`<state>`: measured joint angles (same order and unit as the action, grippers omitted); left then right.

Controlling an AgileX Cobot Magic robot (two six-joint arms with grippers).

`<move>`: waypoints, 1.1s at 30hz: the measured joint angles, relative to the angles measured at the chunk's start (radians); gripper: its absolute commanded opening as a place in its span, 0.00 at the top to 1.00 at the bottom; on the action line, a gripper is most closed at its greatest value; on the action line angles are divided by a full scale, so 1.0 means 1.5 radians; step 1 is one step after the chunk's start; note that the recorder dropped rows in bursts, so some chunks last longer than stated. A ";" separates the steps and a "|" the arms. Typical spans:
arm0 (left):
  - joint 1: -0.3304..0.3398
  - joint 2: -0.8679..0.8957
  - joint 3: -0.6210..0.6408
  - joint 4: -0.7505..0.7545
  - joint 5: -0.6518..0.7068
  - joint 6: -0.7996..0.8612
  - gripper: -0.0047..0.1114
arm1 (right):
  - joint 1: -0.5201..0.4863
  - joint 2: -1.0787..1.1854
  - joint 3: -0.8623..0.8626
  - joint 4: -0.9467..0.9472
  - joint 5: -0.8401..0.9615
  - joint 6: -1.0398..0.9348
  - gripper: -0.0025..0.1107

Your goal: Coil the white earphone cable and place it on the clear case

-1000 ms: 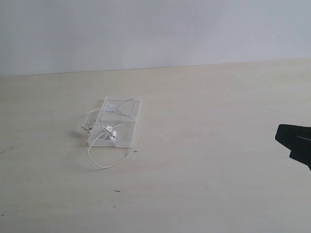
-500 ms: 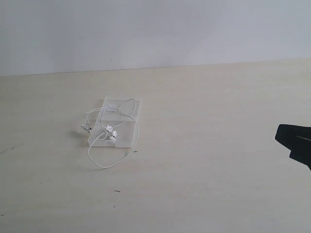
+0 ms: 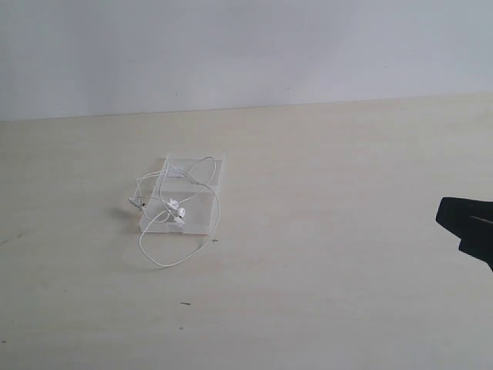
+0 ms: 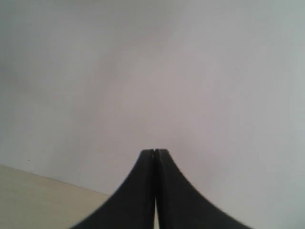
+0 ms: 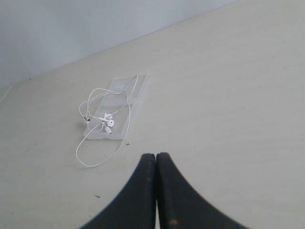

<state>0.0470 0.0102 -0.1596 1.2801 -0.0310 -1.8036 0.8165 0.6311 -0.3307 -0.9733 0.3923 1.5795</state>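
The clear case [image 3: 206,174] lies flat on the pale table, left of centre. The white earphone cable [image 3: 176,260] rests loosely looped over it, its two earbuds [image 3: 178,208] on the near panel and one long loop trailing onto the table in front. In the right wrist view the clear case [image 5: 142,88] and cable [image 5: 93,165] lie well ahead of my right gripper [image 5: 156,155], which is shut and empty. That right gripper [image 3: 464,224] shows as a black shape at the exterior view's right edge. My left gripper [image 4: 154,151] is shut, empty, facing the wall.
The pale table [image 3: 331,193] runs back to a plain grey wall [image 3: 246,54]. Small dark specks [image 3: 186,304] mark the surface near the front.
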 measured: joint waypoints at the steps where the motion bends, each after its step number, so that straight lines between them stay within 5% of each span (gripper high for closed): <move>1: 0.000 -0.003 -0.001 -0.077 0.011 0.062 0.96 | 0.000 0.000 0.000 0.000 0.000 0.000 0.98; 7: 0.000 -0.004 -0.048 -0.545 0.059 0.607 0.96 | 0.000 0.000 0.000 0.000 0.000 0.000 0.98; 11: 0.000 -0.004 -0.059 -0.723 0.074 0.871 0.96 | 0.000 0.000 0.000 0.000 0.000 0.000 0.98; 21: 0.000 -0.004 -0.060 -0.779 0.191 0.933 0.96 | 0.000 0.000 0.000 0.000 0.000 0.000 0.98; 33: 0.000 -0.004 0.075 -0.779 0.140 0.934 0.96 | 0.000 0.000 0.000 0.000 0.000 0.000 0.98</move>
<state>0.0470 0.0038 -0.0469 0.1117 0.1797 -0.4019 0.8165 0.6311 -0.3307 -0.9733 0.3923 1.5795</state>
